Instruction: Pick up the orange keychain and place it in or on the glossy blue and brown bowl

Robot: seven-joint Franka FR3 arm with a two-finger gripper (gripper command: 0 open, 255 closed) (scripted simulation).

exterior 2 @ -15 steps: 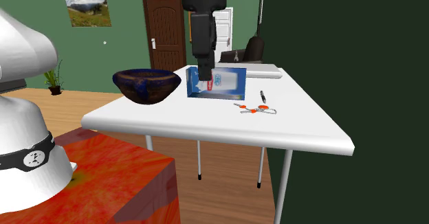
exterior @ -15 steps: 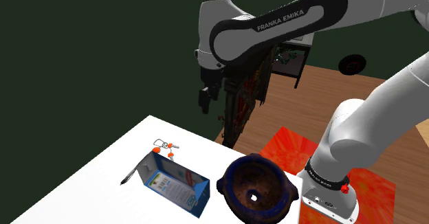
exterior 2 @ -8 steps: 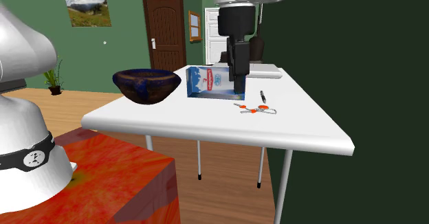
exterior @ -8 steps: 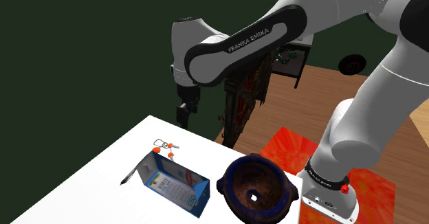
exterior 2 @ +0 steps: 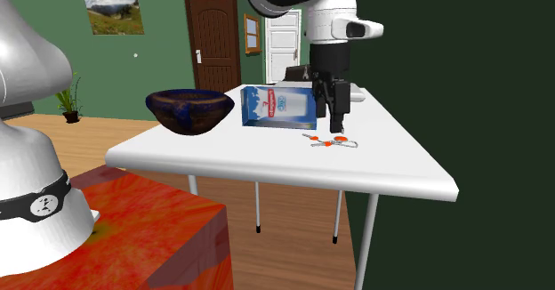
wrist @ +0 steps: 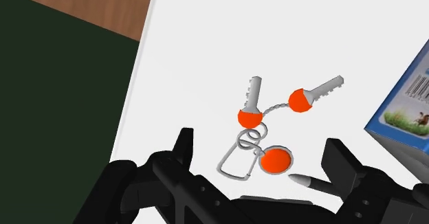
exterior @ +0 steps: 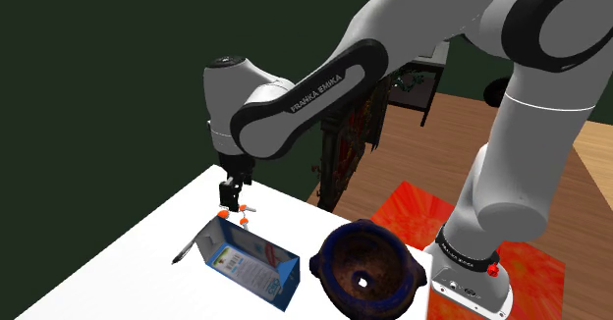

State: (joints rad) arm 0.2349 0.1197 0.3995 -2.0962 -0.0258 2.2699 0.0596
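The orange keychain (exterior: 236, 210) lies flat on the white table (exterior: 128, 269) near its far edge: two keys with orange heads, an orange tag and a wire ring (wrist: 265, 130). My gripper (exterior: 232, 190) hangs open just above it, pointing down, and holds nothing. In the wrist view the keychain sits between the spread fingers (wrist: 183, 148), apart from both. In the second exterior view the gripper (exterior 2: 335, 124) hovers over the keychain (exterior 2: 331, 140). The dark blue and brown bowl (exterior: 326, 269) stands by the stand, with a small white spot inside.
A blue and white carton (exterior: 246, 259) lies on its side between keychain and bowl (exterior 2: 189, 115), close to the gripper (wrist: 261, 155). A dark pen (exterior: 183, 250) lies beside the carton (exterior 2: 279, 107). The table edge and a dark green wall run just past the keychain.
The arm has swung from above the carton over to the keychain and come down close to the table. The fingers stayed open. Nothing on the table moved.
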